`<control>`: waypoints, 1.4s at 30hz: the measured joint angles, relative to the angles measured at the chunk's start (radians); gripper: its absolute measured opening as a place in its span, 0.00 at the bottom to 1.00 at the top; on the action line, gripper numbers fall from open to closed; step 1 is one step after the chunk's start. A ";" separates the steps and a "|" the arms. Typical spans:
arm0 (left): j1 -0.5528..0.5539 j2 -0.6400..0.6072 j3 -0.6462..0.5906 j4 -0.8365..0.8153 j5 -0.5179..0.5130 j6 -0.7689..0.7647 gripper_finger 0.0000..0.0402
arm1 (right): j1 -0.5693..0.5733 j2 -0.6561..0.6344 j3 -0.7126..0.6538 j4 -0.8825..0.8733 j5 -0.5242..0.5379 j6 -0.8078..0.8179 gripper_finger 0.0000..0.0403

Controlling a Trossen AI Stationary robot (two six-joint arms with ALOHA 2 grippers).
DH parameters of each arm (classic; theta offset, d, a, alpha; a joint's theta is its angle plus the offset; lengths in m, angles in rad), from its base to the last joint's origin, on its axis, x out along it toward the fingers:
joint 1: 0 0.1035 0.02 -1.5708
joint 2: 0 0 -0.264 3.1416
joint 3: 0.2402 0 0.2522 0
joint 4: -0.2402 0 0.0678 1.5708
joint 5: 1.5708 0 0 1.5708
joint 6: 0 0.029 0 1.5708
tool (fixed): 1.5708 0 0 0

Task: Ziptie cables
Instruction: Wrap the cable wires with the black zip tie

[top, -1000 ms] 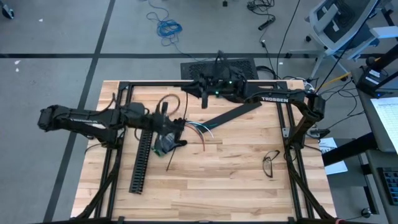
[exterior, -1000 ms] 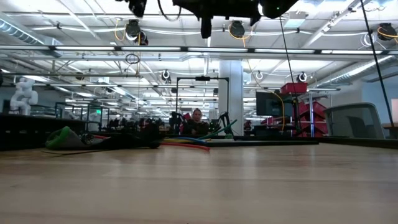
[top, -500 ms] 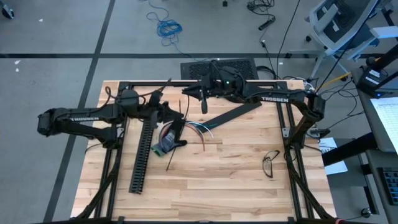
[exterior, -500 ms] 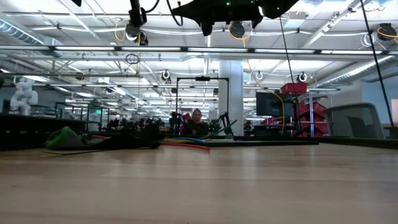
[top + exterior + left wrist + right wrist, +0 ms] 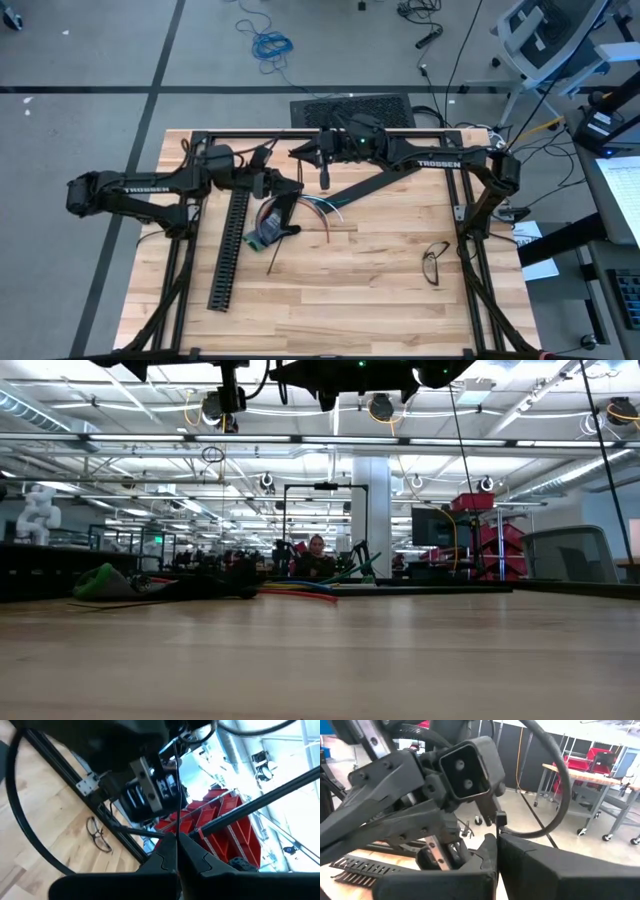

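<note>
The left gripper [image 5: 297, 183], closed on a thin black ziptie [image 5: 176, 785], has swung toward the closed right gripper [image 5: 322, 172] above the cables [image 5: 318, 207], apparently for threading.

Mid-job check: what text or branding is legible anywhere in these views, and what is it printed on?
"TROSSEN": white letters on the right arm, high view.
White lettering on the left arm, high view: too blurred to read for sure.
Papers at the table's right: print too small to read.
Low and wrist views: no readable text.
</note>
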 joint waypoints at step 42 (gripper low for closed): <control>0.061 -0.043 0.000 0.021 -0.007 -0.102 0.00 | 0.009 0.000 0.000 0.089 0.001 -0.014 0.00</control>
